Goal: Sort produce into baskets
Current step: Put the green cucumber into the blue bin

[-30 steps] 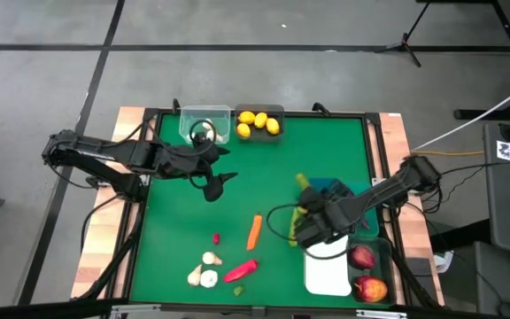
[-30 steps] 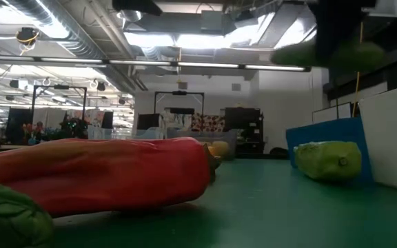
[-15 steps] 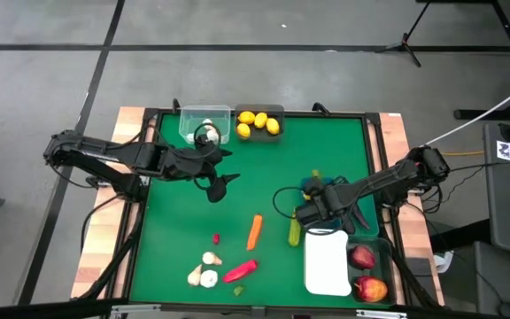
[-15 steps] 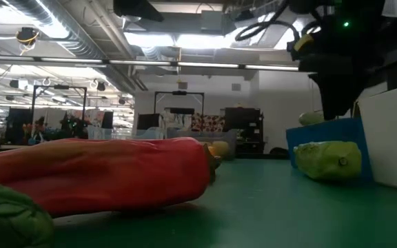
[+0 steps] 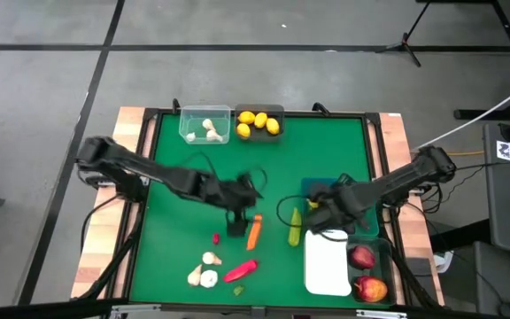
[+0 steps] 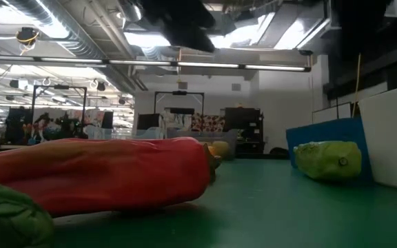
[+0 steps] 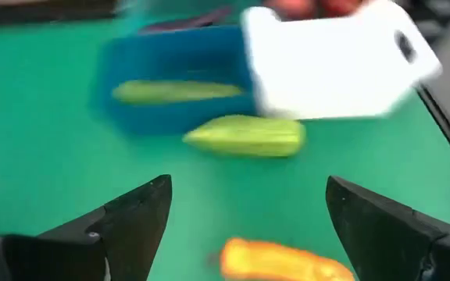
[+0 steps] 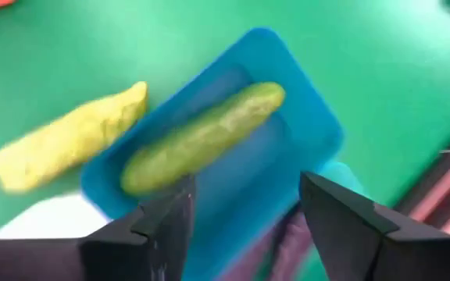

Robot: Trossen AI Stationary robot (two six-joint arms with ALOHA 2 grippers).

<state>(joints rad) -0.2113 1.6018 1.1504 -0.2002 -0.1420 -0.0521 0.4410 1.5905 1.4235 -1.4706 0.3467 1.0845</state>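
My left gripper (image 5: 237,221) is open and empty, just left of the orange carrot (image 5: 254,232). In its wrist view (image 7: 248,183) the carrot (image 7: 276,261) lies on the mat between the fingers. My right gripper (image 5: 323,211) is open and empty above the near edge of the blue basket (image 5: 326,189). Its wrist view (image 8: 246,181) shows a green cucumber (image 8: 201,136) lying in the blue basket (image 8: 303,117). A second, yellow-green cucumber (image 5: 295,227) lies on the mat beside that basket. Garlic bulbs (image 5: 206,129) lie in the clear basket and lemons (image 5: 259,122) in the dark grey one.
The white cutting board lies near right, with red apples (image 5: 364,258) in the dark translucent basket beside it. At the near left lie garlic bulbs (image 5: 205,271), a red pepper (image 5: 241,270), a small red piece (image 5: 216,237) and a green piece (image 5: 237,290).
My left gripper has left the clear basket at the far edge and swung toward the near right, down to the carrot. My right gripper has released a cucumber into the blue basket. The cucumber now lies in it, free of the fingers.
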